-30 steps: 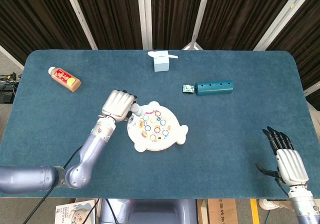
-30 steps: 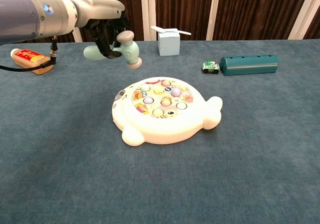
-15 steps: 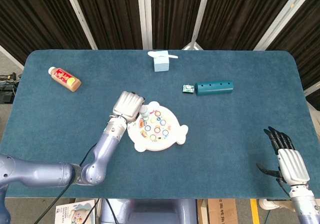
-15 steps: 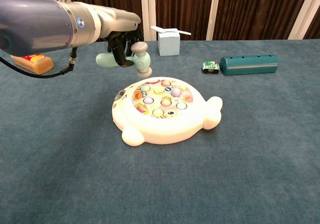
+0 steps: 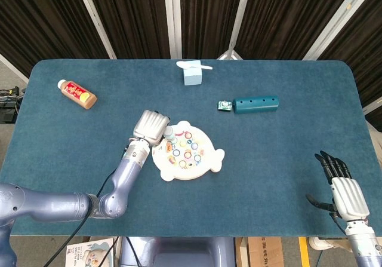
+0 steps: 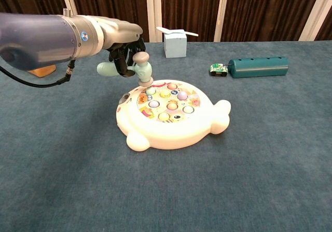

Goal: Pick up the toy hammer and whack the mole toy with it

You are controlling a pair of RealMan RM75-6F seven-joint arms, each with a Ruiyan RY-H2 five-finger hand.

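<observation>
The left hand [image 6: 123, 55] holds the toy hammer [image 6: 136, 68] tight by its handle. The hammer's head points down, right at the back left edge of the mole toy [image 6: 171, 114]. I cannot tell if it touches. The mole toy sits in the middle of the blue surface [image 5: 286, 153]. The right hand [image 5: 345, 190] is far off near the front right corner, fingers spread, holding nothing. A bottle [image 5: 77, 94], a small box [image 5: 192, 73] and a teal tube [image 5: 255, 104] lie farther back.

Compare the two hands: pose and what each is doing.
The left hand grips the hammer over the mole toy's edge; the right hand holds nothing. The left is curled around the handle; the right's fingers are apart. The left is mid-table; the right is at the near right corner.
</observation>
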